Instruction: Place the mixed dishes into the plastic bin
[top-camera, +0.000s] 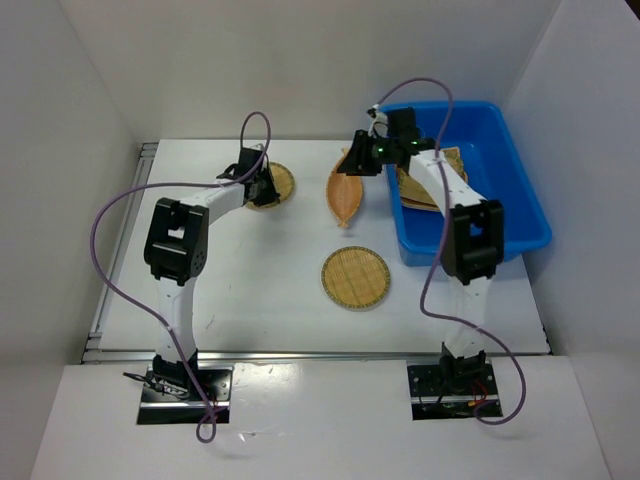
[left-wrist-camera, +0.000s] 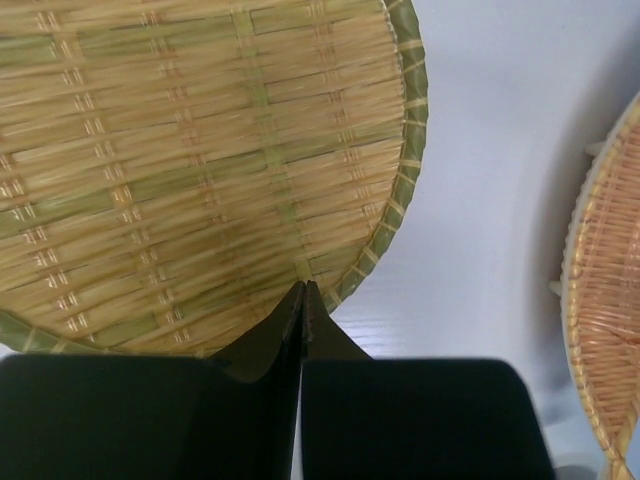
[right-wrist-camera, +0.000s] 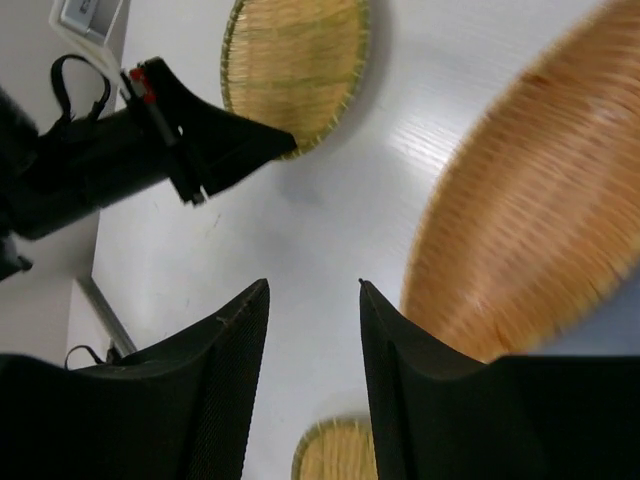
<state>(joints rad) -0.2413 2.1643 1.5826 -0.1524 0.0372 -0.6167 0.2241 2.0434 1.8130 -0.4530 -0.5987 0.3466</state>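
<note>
Leaf tray (top-camera: 345, 195) lies just L of plastic bin (top-camera: 515, 215), long axis approx. parallel to bin's L wall. R gripper (right-wrist-camera: 312, 285), the nearer one, is positioned above it w/ jaws parted and nothing gripped; the tray sits beside the fingers, not between them. L gripper (left-wrist-camera: 303, 290), well L of bin, is shut at round tray (left-wrist-camera: 200, 150) rim.

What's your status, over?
Left pincer shut at round tray's rim. Right pincer open, empty, beside leaf tray. Another round tray mid-table. Blue bin path clear.

Three bamboo trays (top-camera: 355, 278) on table (top-camera: 250, 300); more trays (top-camera: 430, 188) inside blue bin (top-camera: 505, 185).
</note>
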